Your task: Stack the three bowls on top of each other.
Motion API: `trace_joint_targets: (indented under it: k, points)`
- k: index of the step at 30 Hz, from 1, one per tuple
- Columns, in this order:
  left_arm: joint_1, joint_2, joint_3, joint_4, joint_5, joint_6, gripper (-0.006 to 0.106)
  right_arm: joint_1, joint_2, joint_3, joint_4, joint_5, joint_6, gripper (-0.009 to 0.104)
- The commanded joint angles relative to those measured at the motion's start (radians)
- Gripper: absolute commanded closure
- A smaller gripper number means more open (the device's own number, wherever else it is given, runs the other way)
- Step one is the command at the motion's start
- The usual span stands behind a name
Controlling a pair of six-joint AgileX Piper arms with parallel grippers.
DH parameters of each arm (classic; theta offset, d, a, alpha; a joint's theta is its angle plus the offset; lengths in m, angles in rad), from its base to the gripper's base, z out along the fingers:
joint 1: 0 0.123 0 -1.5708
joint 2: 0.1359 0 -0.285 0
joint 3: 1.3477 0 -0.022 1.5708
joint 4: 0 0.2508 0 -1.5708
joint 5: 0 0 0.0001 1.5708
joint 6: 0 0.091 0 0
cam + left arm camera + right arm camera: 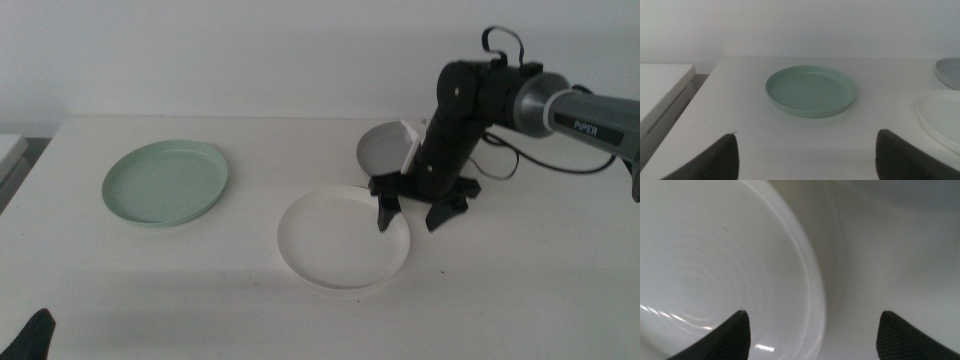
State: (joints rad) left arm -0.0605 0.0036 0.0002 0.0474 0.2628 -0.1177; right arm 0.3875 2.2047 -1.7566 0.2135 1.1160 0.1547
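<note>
The white bowl point(340, 240) lies flat in the middle of the table. My right gripper point(412, 217) hangs open over its right rim, one jaw over the inside and the other outside it; the right wrist view shows that rim point(812, 295) between the jaws. The grey bowl point(382, 150) sits just behind, partly hidden by the right arm. The mint green bowl point(165, 182) rests at the left; it also fills the middle of the left wrist view point(811, 91). My left gripper point(807, 155) waits open at the table's near left corner, holding nothing.
The table's left edge point(25, 175) drops off beside the green bowl, with a lower white surface point(662, 87) beyond it. A black cable point(520, 160) trails behind the right arm. A wall closes off the back.
</note>
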Motion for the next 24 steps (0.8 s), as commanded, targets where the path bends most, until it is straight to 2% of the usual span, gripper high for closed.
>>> trace_joint_targets:
  k: [1,3,5,8,10,12,16,24]
  points:
    - [0.002,-0.004,0.000,0.002,-0.013,-0.002,0.007,-0.006,-0.012,-0.066,-0.031,0.044,-0.016,0.031]
    - [0.002,-0.004,0.000,0.002,-0.013,-0.002,0.007,-0.016,-0.016,-0.121,-0.072,0.065,-0.001,0.031]
    - [0.002,-0.004,0.000,0.002,-0.013,-0.002,0.007,-0.029,-0.013,-0.181,-0.141,0.073,0.037,0.031]
    - [0.002,-0.004,0.000,0.002,-0.013,-0.002,0.007,-0.069,0.013,-0.273,-0.275,0.066,0.085,0.031]
    - [0.002,-0.004,0.000,0.002,-0.013,-0.002,0.007,-0.105,0.049,-0.333,-0.315,0.066,0.089,0.031]
    - [0.002,-0.004,0.000,0.002,-0.013,-0.002,0.007,-0.142,0.092,-0.391,-0.316,0.066,0.089,0.031]
    - [0.002,-0.004,0.000,0.002,-0.013,-0.002,0.007,-0.204,0.198,-0.503,-0.274,0.068,0.087,0.031]
    - [0.002,-0.004,0.000,0.002,-0.013,-0.002,0.007,-0.226,0.333,-0.600,-0.245,0.017,0.081,0.038]
